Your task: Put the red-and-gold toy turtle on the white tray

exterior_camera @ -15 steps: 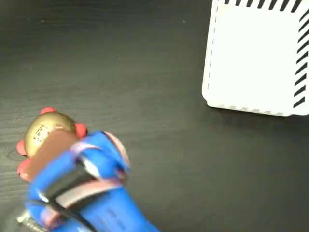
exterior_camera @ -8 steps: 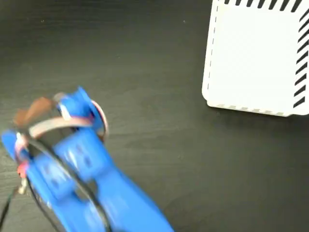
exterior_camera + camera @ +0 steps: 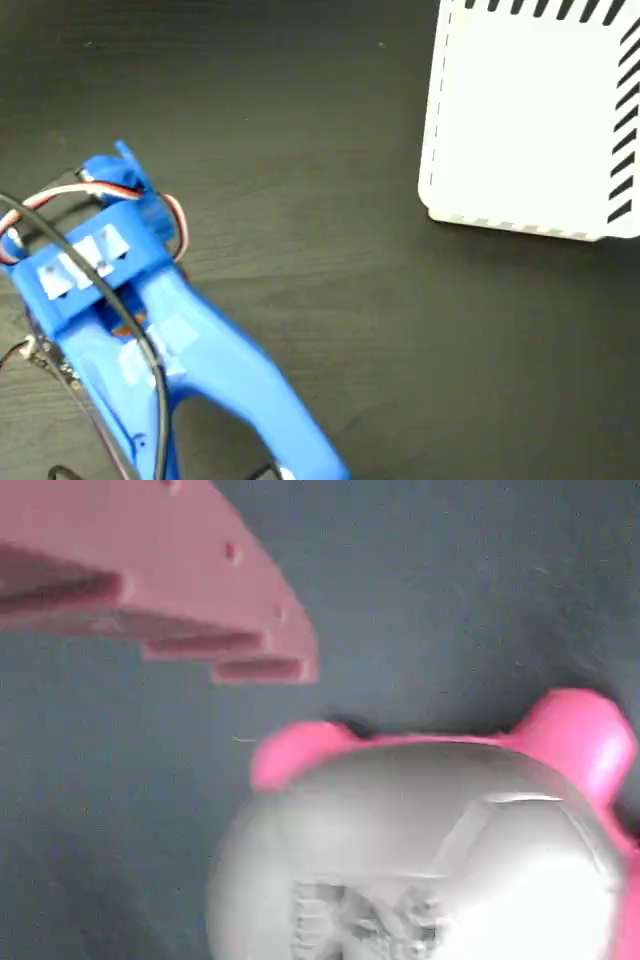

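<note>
- Glossy and hard-looking, the turtle (image 3: pixel 420 850) fills the lower right of the wrist view, its shell washed out to a pale grey there, with dark scribbled marks near the bottom edge.
- It sits on the dark table (image 3: pixel 330 180); in the fixed view the blue arm (image 3: pixel 140 320) at lower left hides it completely.
- The white tray (image 3: pixel 530 120) lies well apart, at the upper right of the fixed view, with nothing on it.
- Only one finger (image 3: pixel 170 590) of the gripper shows, at the upper left of the wrist view, apart from the shell; whether the jaws are open or closed I cannot tell.
- Judged by looks, the toy is light, stiff and slippery on the dome, so a hold across the shell's sides, low down, seems safer than on the top.
- Two rounded limbs or a head poke out along the shell's upper edge; which is the head, and so which way it faces, I cannot tell.
- Its long axis cannot be made out, since the shell is cut off by the frame.
</note>
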